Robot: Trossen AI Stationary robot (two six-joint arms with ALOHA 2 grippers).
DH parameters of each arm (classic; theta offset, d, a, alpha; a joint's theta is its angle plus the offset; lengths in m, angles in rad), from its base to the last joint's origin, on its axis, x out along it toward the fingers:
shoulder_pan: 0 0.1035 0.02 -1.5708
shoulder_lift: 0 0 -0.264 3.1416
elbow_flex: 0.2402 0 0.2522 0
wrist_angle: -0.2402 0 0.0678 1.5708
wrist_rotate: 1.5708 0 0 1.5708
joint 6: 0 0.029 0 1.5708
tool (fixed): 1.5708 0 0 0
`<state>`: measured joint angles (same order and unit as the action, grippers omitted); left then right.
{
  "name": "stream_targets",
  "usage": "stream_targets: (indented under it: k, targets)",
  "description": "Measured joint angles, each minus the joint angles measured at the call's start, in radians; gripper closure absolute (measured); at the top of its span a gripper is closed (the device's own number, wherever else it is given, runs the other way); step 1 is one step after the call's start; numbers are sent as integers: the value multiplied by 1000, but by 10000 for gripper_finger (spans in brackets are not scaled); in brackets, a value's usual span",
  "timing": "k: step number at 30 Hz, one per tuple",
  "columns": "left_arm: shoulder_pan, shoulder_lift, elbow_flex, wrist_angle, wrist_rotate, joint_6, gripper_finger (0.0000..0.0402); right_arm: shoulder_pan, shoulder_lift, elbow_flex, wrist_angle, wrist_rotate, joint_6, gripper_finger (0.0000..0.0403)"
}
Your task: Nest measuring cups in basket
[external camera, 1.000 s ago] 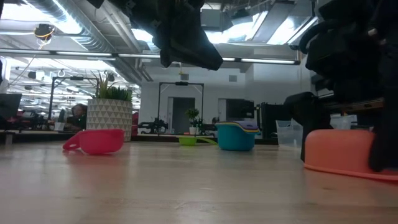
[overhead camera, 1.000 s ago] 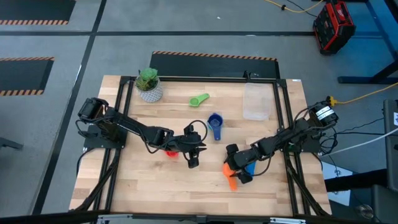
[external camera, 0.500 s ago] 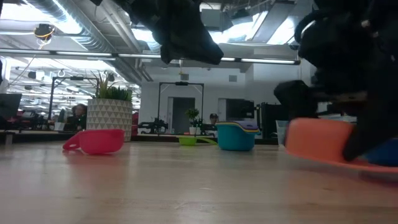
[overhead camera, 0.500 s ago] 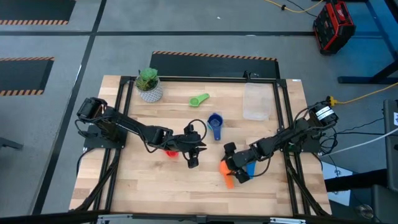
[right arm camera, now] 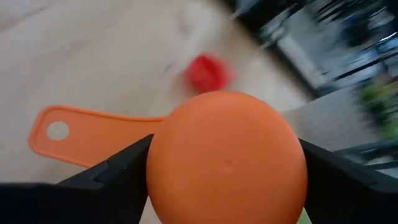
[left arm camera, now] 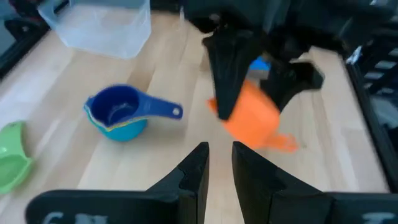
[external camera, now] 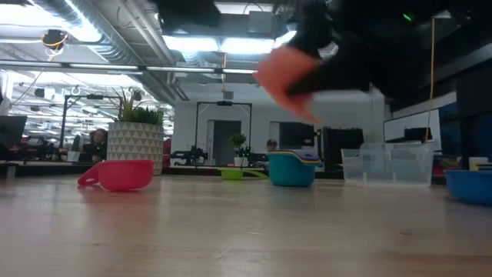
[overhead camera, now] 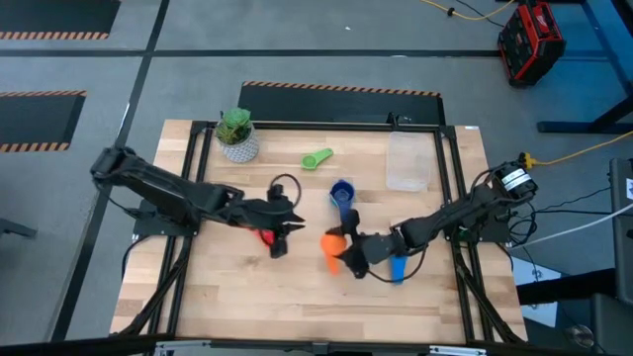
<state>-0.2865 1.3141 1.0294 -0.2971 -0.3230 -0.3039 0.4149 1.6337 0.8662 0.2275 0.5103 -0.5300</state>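
Note:
My right gripper (overhead camera: 341, 249) is shut on the orange measuring cup (overhead camera: 332, 242), held up in the air near the table's middle. A stack of cups with a dark blue one on top (overhead camera: 342, 193) stands on its base just beyond. The red cup (overhead camera: 265, 235) sits on the table beside my left gripper (overhead camera: 278, 241), which hovers with only a narrow gap between its fingers (left arm camera: 219, 163). A lighter blue cup (overhead camera: 399, 267) lies under my right arm. The green cup (overhead camera: 318, 158) lies near the far edge. The clear basket (overhead camera: 407, 161) stands at far right. My right gripper pinches the orange cup's bowl (right arm camera: 227, 162) between its two fingers (right arm camera: 115, 177), one on each side of the round wall. The cup's bottom faces the wrist camera and its flat handle (right arm camera: 74, 140) sticks out sideways. The cup is lifted clear of the table (external camera: 288, 73).
A green plant in a white pot (overhead camera: 237, 133) stands at the far left corner. A black frame rail (overhead camera: 445, 188) runs along the right side beside the basket. Bare wood lies along the table's near edge (overhead camera: 297, 307).
My right gripper has lifted the orange cup off the table and carried it up and toward the left and far side, nearer the blue stack. The lighter blue cup stayed where it was. My left gripper has drawn back toward the table's left edge.

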Motion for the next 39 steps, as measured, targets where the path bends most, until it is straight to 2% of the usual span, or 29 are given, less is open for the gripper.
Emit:
stream_targets:
  k: [6,14,21,32,39]
  targets:
    - [-25,-139,0,-149,2,-32,337,-48,0,61,190,13,-219,73]
    - [-44,-189,0,-143,-7,-59,337,-139,0,123,409,24,-392,73]
    - [-33,-189,0,-136,-20,-67,337,-223,0,152,458,19,-399,73]
    - [-33,-189,0,-123,-208,-114,337,-275,0,153,481,-15,-392,73]
    - [-33,-189,0,-65,-259,-115,337,-277,0,153,544,-16,-392,72]
